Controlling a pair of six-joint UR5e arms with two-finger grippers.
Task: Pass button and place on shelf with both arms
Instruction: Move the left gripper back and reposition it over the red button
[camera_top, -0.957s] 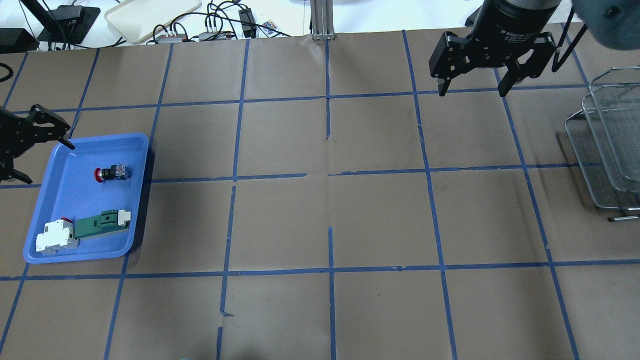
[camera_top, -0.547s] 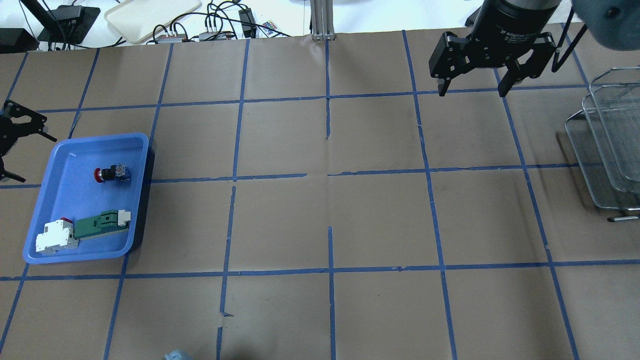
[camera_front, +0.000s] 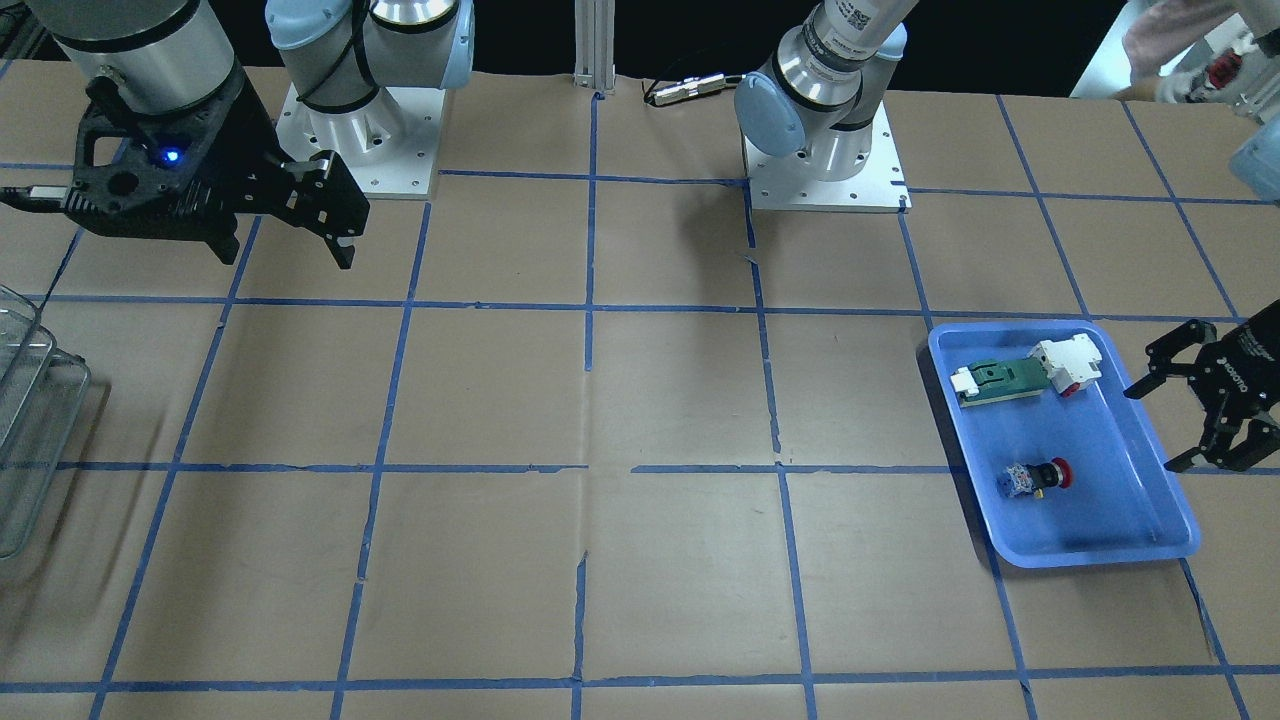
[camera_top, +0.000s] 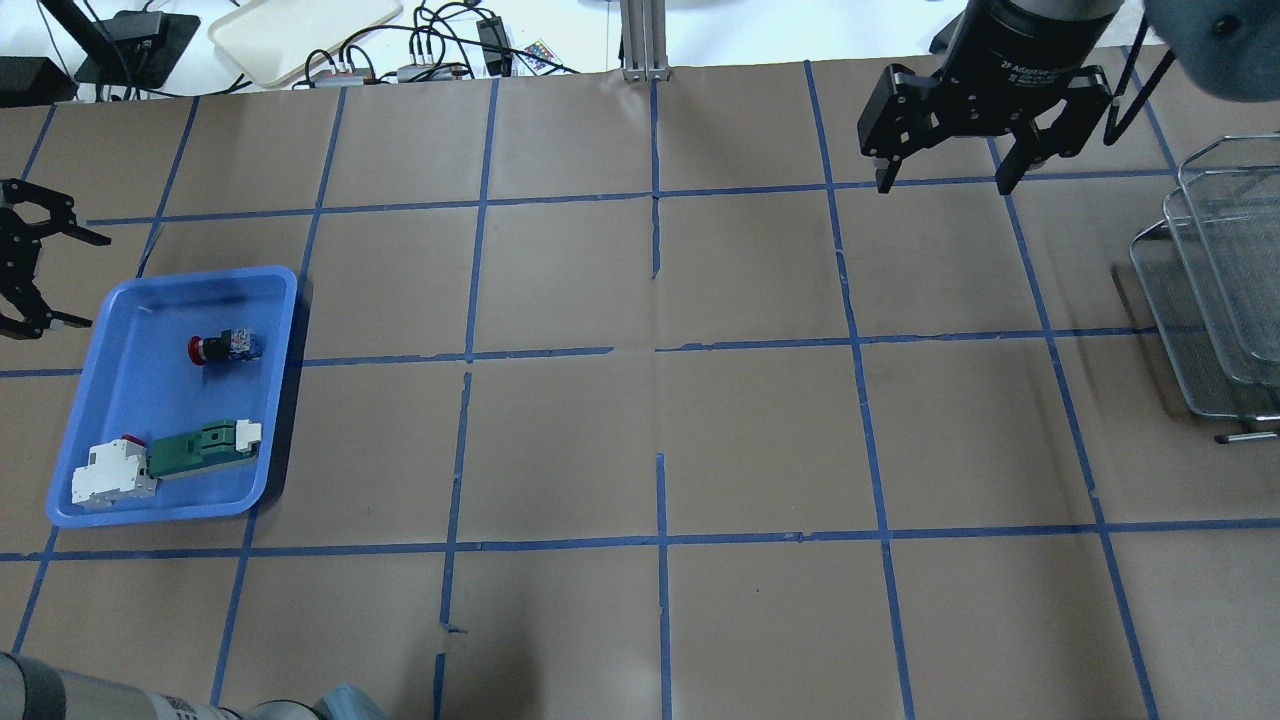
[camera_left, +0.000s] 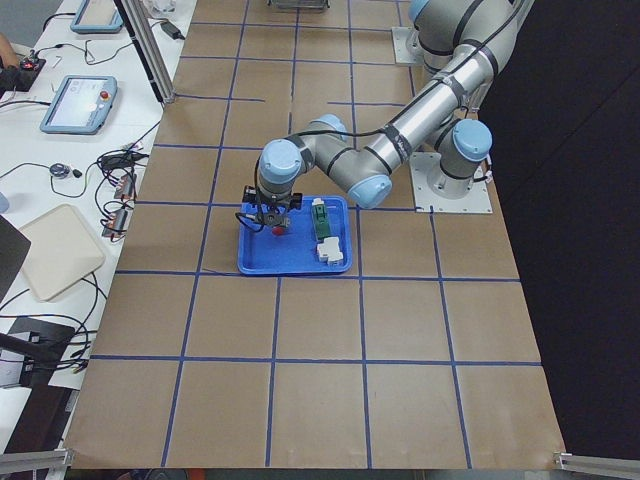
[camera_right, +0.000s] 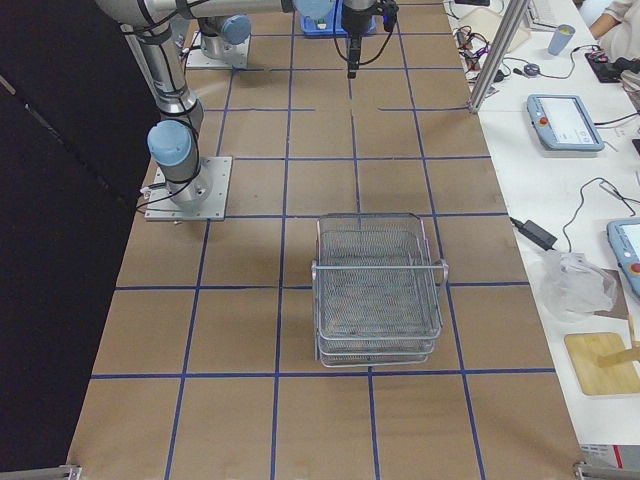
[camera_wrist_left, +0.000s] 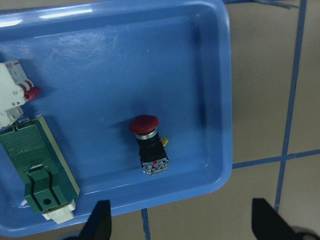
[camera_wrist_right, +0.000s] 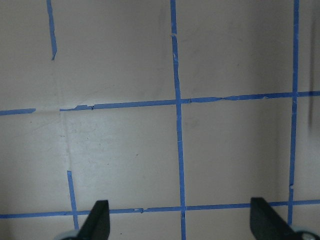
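Button (camera_top: 222, 346): on its side in the blue tray (camera_top: 200, 272), beneath the left gripper (camera_top: 99, 282), which hangs spread and empty. Its long axis lies crosswise to the jaws' closing line. Right gripper (camera_top: 945, 187): spread, empty, well apart, nearer the shelf (camera_top: 1215, 300).

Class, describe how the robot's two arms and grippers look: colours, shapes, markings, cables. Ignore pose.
The left arm and right arm are silver-grey tubes with pale blue joint caps. The left gripper and right gripper are black with two jointed fingers. The right one's body bears white lettering, a blue light and a black cable.
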